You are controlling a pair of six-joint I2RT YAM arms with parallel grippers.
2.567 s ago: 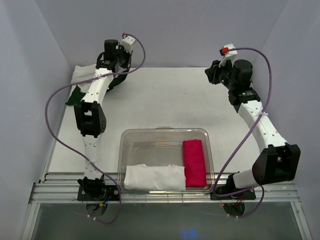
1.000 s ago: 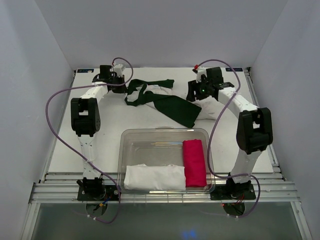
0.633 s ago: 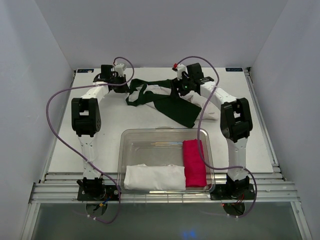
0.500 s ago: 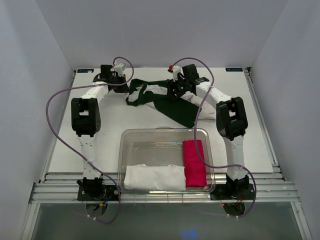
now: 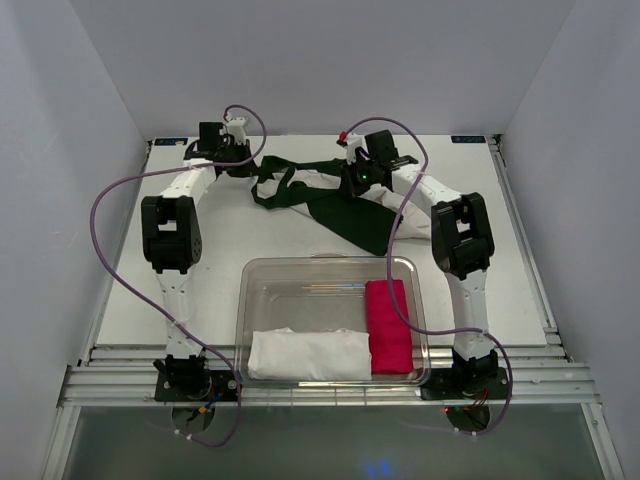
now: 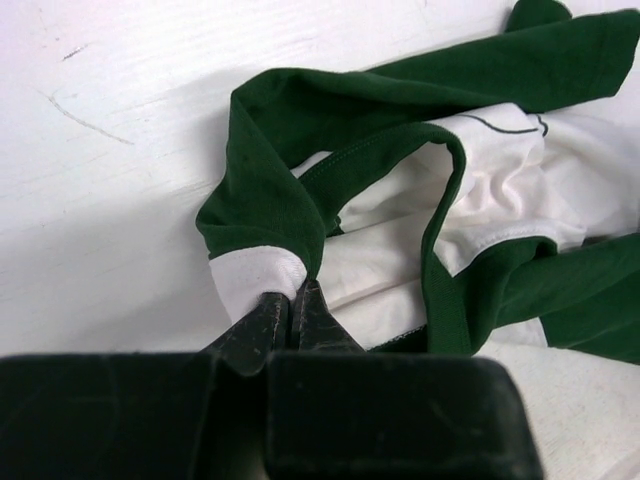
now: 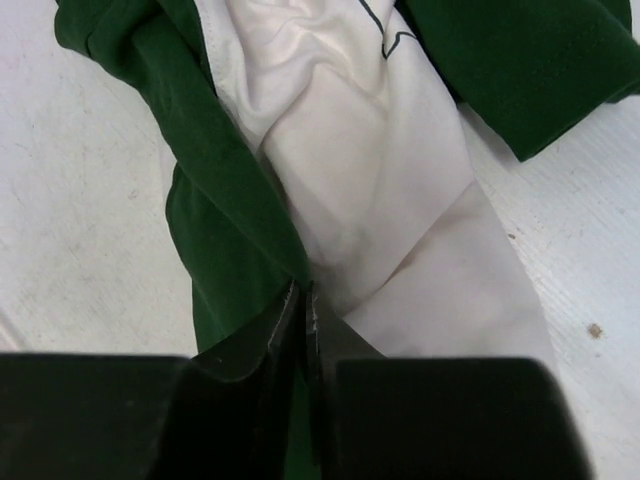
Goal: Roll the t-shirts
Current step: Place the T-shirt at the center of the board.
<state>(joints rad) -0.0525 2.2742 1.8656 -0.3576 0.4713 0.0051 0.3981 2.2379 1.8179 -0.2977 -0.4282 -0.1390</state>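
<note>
One t-shirt (image 5: 340, 205) here, a green and white t-shirt (image 7: 350, 150), crumpled at the far side of the table (image 5: 130, 290). Left gripper (image 6: 293, 300) is pinched tight on the t-shirt where green meets white. Right gripper (image 7: 303, 290) is squeezed nearly closed on it too. One clear bin (image 5: 330, 262) up front holds two rolls, a white roll (image 5: 308, 355) and a pink roll (image 5: 388, 325).

Nothing really readable here tbh. The green and white tee (image 7: 350, 180) had a bit of thin black print (image 7: 383, 28) peeking out at a fold, but it was just a few curved strokes and I couldn't make out a single letter.
</note>
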